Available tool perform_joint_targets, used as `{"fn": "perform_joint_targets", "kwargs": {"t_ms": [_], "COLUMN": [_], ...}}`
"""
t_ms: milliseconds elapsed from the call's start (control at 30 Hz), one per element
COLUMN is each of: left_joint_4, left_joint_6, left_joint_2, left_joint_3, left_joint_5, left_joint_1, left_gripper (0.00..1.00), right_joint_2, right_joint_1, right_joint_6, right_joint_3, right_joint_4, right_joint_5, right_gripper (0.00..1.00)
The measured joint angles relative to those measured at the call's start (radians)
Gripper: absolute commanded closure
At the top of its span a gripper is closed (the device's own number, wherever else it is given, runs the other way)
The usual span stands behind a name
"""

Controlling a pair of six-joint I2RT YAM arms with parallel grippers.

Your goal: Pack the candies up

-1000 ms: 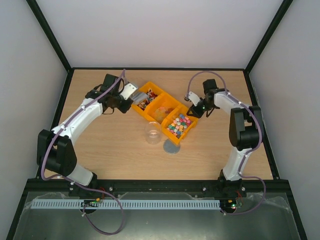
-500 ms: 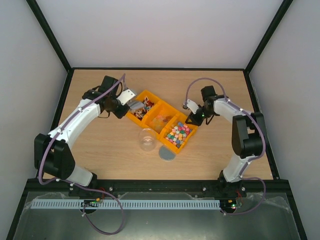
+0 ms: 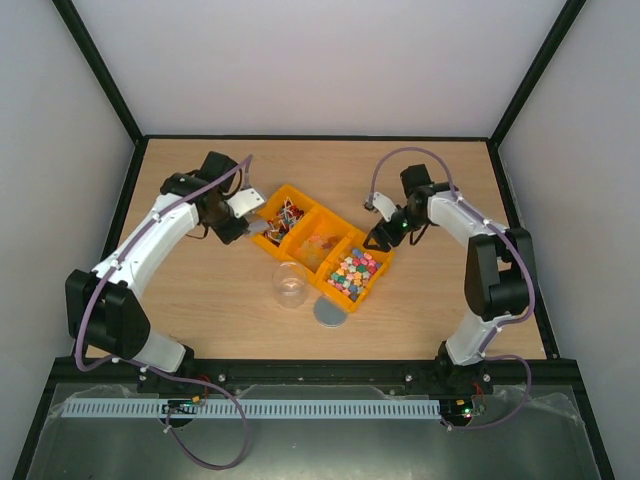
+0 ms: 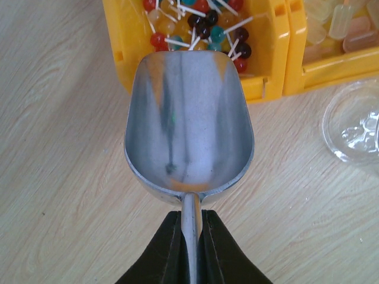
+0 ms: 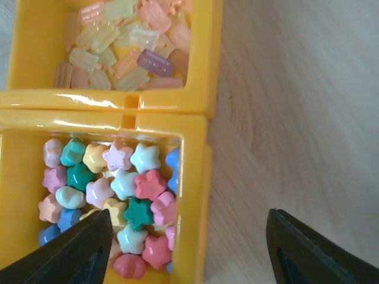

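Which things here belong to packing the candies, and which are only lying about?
For the job:
lollipops, amber sweets, star sweets, yellow tray, metal scoop in the left gripper, clear cup (probably to be filled).

Lying about:
grey disc beside the cup, untouched.

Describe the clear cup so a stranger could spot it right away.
Find the row of three yellow bins in the middle of the wooden table. Between them and the table's front edge sit two round things. The cup is the see-through one, left of the flat grey disc.
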Motion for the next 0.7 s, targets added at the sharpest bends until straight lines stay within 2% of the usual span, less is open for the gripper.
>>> {"fn": "perform_joint_targets", "kwargs": {"t_ms": [100, 200, 433, 700], "left_joint_4": [-0.035, -0.059, -0.076, -0.108], "left_joint_6": [0.006, 0.005, 0.000, -0.022], "left_joint_2": [0.006, 0.034, 0.132, 0.236], "left_joint_3": [0.010, 0.038, 0.101, 0.150], "left_joint_5": [-0.015, -0.024, -0.052, -0.080], "left_joint_1": [-0.001, -0.008, -0.039, -0.077], "left_gripper": [0.98, 0.98, 0.98, 0.98], "right_joint_2": [0.000, 0.003, 0.051, 0.129], "right_joint_1": [-0.008, -0.009, 0.051, 0.180], "right_joint_6": [0.075, 0.174, 0.387, 0.474], "right_joint_3": [0.048, 0.122, 0.255, 0.262], "right_joint_4": [-0.007, 0.003, 0.097, 0.161], "right_joint_5": [-0.017, -0.029, 0.003, 0.133], "right_gripper": [0.17, 0.17, 0.22, 0.26]}}
